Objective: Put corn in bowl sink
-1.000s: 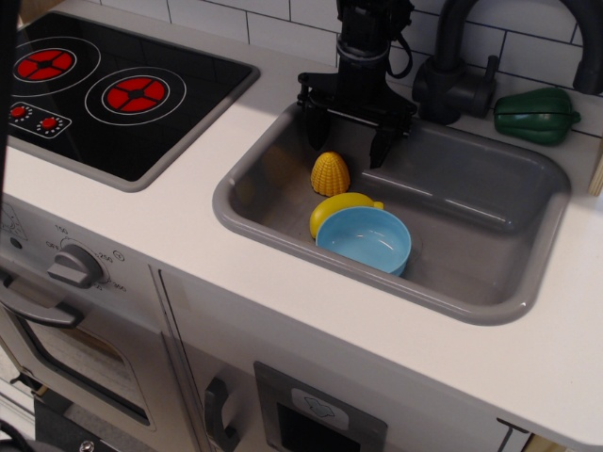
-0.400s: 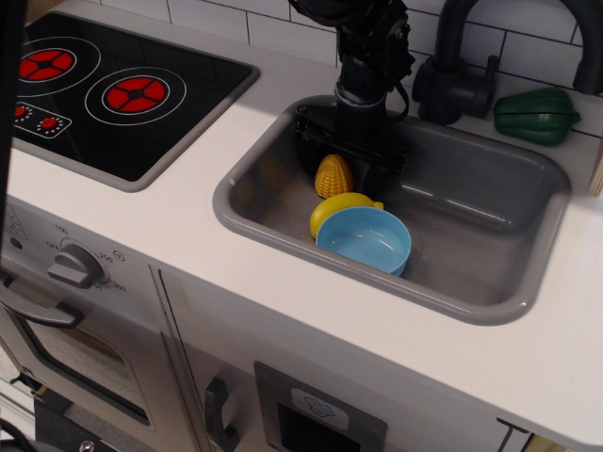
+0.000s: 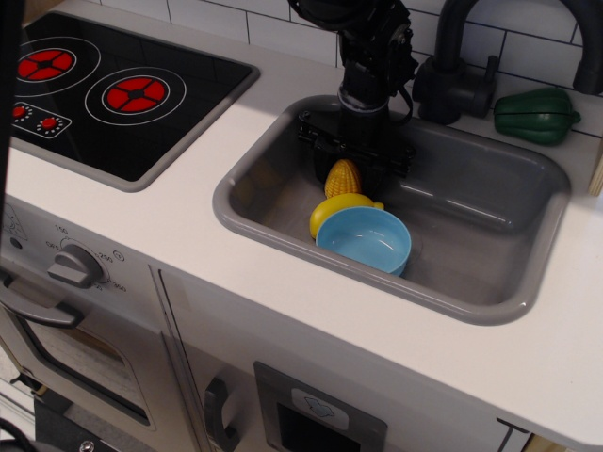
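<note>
The corn (image 3: 343, 179) is a small ribbed yellow cone standing a little tilted on the floor of the grey sink (image 3: 490, 235), near its back left. The light blue bowl (image 3: 366, 240) lies in the sink just in front of the corn, apart from it. My black gripper (image 3: 349, 175) hangs straight down into the sink with its jaws on either side of the corn. The fingers are dark against the shadow, so I cannot tell whether they pinch the corn.
A smooth yellow toy fruit lies against the bowl's back left, between bowl and corn. A dark faucet (image 3: 454, 66) stands behind the sink. A green pepper (image 3: 535, 115) lies at the back right. The black stove top (image 3: 113, 89) is to the left.
The gripper came down from above the sink's back rim into the basin around the corn. The corn has shifted a little to the right and tilted.
</note>
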### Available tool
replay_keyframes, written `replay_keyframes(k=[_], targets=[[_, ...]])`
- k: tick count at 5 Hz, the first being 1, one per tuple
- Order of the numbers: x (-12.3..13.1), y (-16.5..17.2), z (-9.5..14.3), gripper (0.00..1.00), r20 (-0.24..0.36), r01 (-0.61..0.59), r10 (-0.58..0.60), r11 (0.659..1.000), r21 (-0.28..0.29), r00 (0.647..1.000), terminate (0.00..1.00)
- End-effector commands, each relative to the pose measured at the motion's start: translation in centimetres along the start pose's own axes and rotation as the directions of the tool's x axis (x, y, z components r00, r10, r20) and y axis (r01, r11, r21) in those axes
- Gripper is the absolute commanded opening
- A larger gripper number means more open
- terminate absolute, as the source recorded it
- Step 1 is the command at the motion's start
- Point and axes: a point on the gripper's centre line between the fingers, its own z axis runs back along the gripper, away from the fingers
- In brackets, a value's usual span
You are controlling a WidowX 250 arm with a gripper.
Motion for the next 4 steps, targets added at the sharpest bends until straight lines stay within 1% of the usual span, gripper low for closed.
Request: replay_keyframes(k=[1,2,3,4], targets=[[2.3,0.6,5.4,0.0,0.129,-0.075,0.083,0.995,-0.069,0.988,0.0],[2.0,0.3,8.2,0.0,0.175,-0.094,0.114,0.989,-0.118,0.978,0.0],[0.2,-0.3,10.2,0.0,0.163,-0.064,0.089,0.987,-0.148,0.983,0.0],[-2.9,-1.3,10.7,0.0,0.122,-0.055,0.072,0.989,-0.136,0.99,0.0]])
